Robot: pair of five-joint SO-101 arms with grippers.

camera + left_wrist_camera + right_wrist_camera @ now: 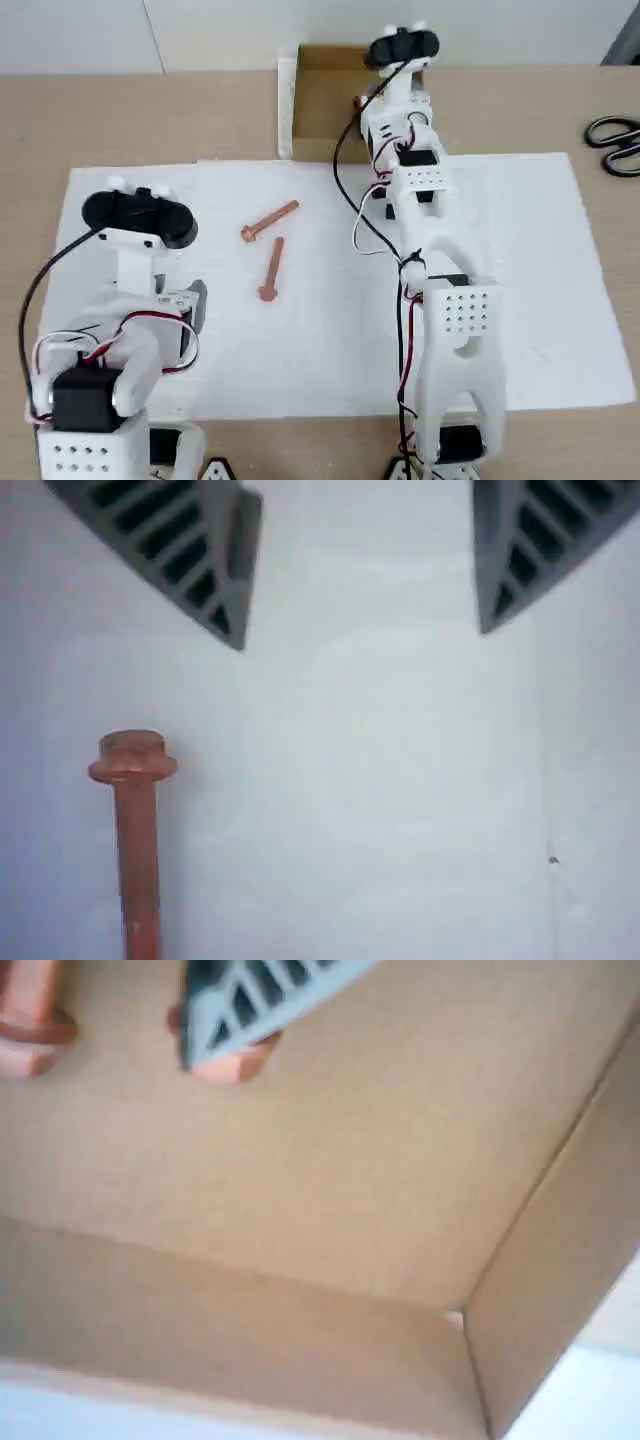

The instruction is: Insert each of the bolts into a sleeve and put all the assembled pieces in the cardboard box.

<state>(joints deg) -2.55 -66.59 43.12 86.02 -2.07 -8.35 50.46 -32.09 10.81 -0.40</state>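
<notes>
Two copper bolts lie on the white sheet (520, 250): one bolt (270, 222) slants toward the box, the other bolt (271, 270) lies just below it. My left gripper (360, 635) hangs open and holds nothing above the sheet, with a bolt (135, 830) lying off to one side of it, head toward the fingers. In the high view the left gripper (195, 303) sits left of the lower bolt. My right gripper (385, 85) is over the cardboard box (320, 110). Two copper pieces (230, 1060) (30, 1025) show against the box floor (330, 1180) close to it.
Black scissors (615, 140) lie on the bare table at the far right. A white flap (287, 105) stands along the box's left side. The right arm stretches across the sheet's middle right. The sheet is bare between the bolts and that arm.
</notes>
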